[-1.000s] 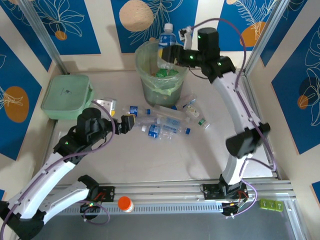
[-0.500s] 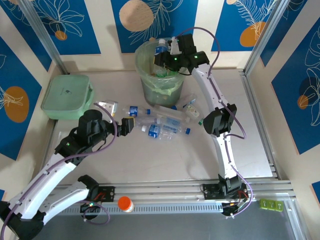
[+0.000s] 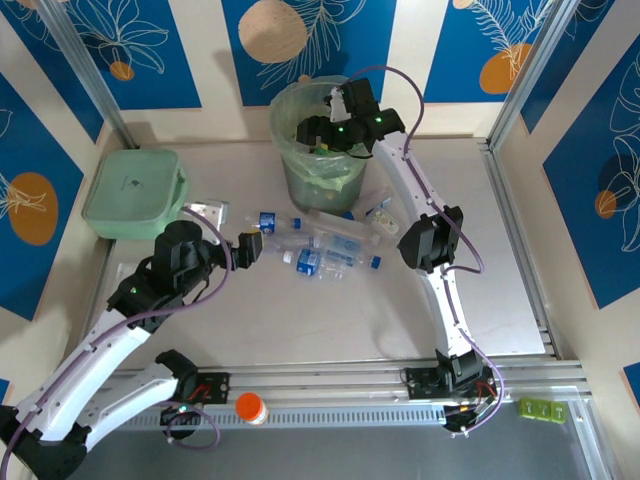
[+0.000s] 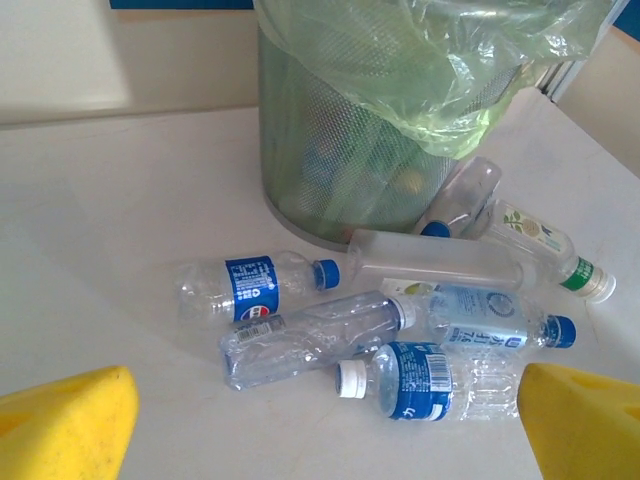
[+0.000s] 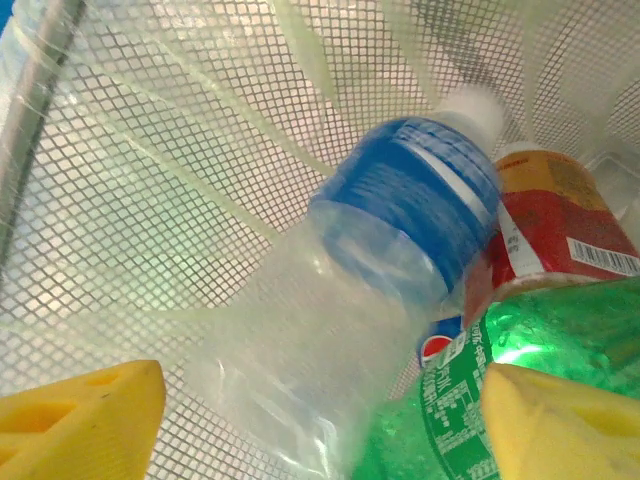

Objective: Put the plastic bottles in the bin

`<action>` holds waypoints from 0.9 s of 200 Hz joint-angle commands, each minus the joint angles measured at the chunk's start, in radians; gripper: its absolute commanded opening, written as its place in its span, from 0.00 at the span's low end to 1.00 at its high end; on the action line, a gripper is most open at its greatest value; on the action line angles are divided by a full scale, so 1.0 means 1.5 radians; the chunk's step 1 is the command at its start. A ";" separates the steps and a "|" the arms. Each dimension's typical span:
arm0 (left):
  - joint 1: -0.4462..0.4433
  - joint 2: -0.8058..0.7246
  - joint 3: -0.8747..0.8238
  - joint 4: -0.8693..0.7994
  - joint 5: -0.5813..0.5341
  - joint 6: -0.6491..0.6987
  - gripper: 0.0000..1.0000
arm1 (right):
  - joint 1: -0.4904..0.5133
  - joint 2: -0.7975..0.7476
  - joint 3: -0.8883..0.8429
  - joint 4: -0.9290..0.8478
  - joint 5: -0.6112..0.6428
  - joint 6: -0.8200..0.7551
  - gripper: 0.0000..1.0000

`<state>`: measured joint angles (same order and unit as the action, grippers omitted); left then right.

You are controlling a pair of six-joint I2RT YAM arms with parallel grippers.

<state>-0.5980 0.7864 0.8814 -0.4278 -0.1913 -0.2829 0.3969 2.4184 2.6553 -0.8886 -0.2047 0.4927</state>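
Top external: right arm reaches into bin (image 3: pixel 310 190) — right fingers (image 5: pixel 80 420), left fingers (image 4: pixel 70 420) wide, empty.

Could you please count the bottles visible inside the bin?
3 clearly: blue-labelled clear bottle centre, red-labelled bottle upper right, green bottle lower right; others may be hidden.

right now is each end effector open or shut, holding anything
Left end effector: open, empty.
Right end effector: open inside the bin, empty, a blue-labelled bottle beyond its fingers.

Bin (image 4: pixel 330 170) top cut off — bottle (image 5: pixel 400 230) cap blurred.
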 commanded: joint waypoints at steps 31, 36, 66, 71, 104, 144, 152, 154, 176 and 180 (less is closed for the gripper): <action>0.011 -0.008 -0.004 0.003 -0.021 -0.007 0.97 | -0.011 -0.055 0.010 -0.019 0.009 -0.017 0.87; 0.012 -0.007 -0.004 0.004 -0.022 -0.008 0.97 | -0.011 -0.062 0.011 -0.019 0.010 -0.018 0.87; 0.017 -0.008 -0.009 0.012 -0.010 -0.016 0.98 | -0.012 -0.102 0.011 -0.030 0.013 -0.032 0.87; 0.019 -0.007 -0.011 0.017 -0.004 -0.021 0.98 | -0.013 -0.110 0.012 -0.033 0.017 -0.036 0.87; 0.033 0.005 -0.005 0.014 0.024 -0.062 0.99 | -0.022 -0.169 0.001 -0.055 0.026 -0.055 0.87; 0.036 0.000 0.023 -0.026 0.037 -0.126 0.98 | -0.035 -0.276 -0.084 -0.057 0.036 -0.075 0.85; 0.036 -0.001 0.031 -0.039 0.040 -0.139 0.98 | -0.036 -0.305 -0.118 -0.050 0.040 -0.080 0.84; 0.036 -0.002 0.031 -0.043 0.040 -0.143 0.98 | -0.036 -0.314 -0.127 -0.048 0.041 -0.081 0.84; 0.036 -0.008 0.033 -0.071 0.045 -0.186 0.98 | -0.037 -0.419 -0.262 -0.018 0.074 -0.102 0.82; 0.036 -0.011 0.029 -0.072 0.047 -0.188 0.98 | -0.038 -0.442 -0.297 -0.007 0.083 -0.105 0.82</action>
<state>-0.5537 0.7929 0.8978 -0.4789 -0.1520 -0.4770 0.3428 1.8984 2.3890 -0.9291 -0.1425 0.3897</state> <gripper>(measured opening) 0.979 0.826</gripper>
